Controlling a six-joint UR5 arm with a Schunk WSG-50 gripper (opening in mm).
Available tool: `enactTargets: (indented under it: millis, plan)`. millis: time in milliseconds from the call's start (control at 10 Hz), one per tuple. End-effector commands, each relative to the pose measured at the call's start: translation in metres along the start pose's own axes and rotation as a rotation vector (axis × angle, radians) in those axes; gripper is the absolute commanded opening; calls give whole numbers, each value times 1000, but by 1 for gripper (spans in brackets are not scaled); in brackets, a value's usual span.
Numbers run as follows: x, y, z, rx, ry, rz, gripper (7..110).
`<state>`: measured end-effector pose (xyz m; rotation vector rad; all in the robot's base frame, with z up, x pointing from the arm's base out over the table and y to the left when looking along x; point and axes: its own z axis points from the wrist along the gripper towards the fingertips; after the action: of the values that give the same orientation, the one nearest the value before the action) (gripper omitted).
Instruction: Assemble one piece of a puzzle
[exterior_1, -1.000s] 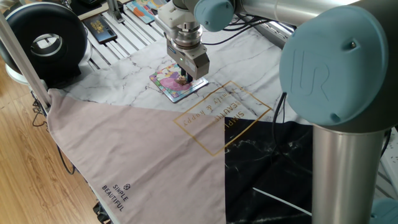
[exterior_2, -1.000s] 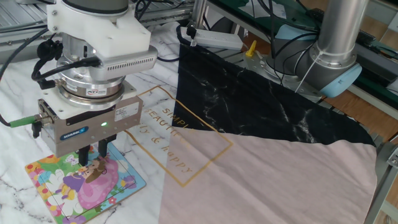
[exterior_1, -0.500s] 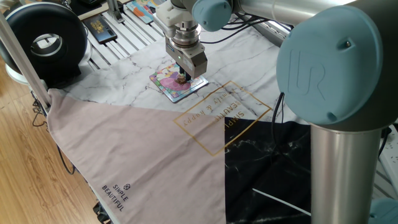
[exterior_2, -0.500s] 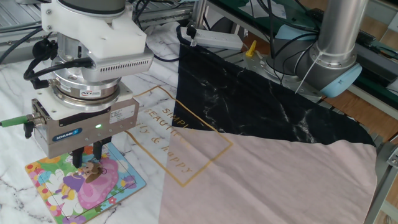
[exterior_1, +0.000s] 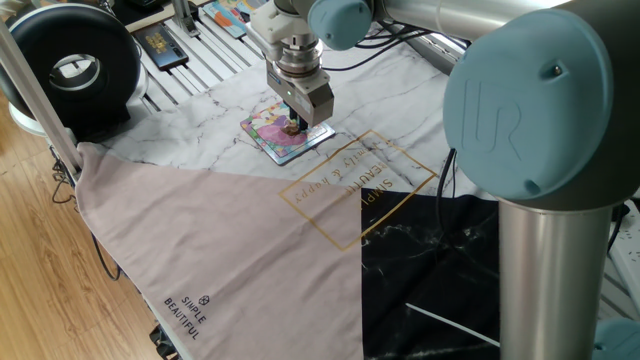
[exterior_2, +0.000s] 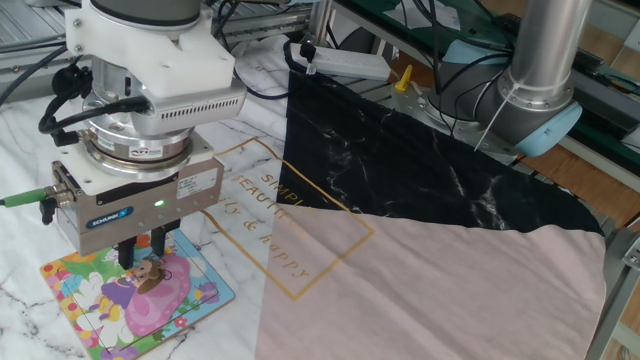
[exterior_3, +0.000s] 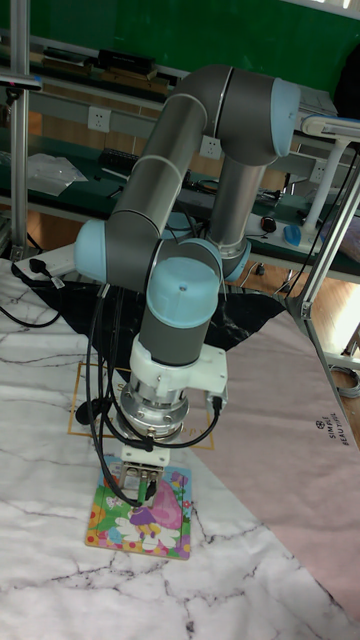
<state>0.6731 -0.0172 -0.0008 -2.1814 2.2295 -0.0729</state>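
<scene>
The puzzle (exterior_1: 268, 142) (exterior_2: 118, 300) (exterior_3: 128, 527) lies flat on the marble-print cloth, a small board with a pink, green and yellow cartoon picture. My gripper (exterior_1: 292, 126) (exterior_2: 141, 258) (exterior_3: 146, 491) points straight down over the board's upper right part, its fingertips at or just above the surface. The two fingers (exterior_2: 127, 252) stand close together with a narrow gap. The piece sits between the tips and is partly hidden by them, so I cannot see how it lies against the picture.
A pinkish cloth (exterior_1: 230, 250) and a black marbled cloth (exterior_1: 440, 270) cover the near table. A black round device (exterior_1: 75, 65), a dark booklet (exterior_1: 160, 45) and picture cards (exterior_1: 232, 15) lie behind the puzzle. The arm's thick column (exterior_1: 560, 260) stands at the right.
Between one second and half a second ago the gripper shifted a little sideways over the puzzle. Since then it has stayed still, finger gap unchanged.
</scene>
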Motion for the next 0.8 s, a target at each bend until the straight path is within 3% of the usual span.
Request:
enactTargets:
  millis: [0,700]
  plan:
    - [-1,3,1,-8,-10,8,22]
    - [1,0,3,9,-3,14,22]
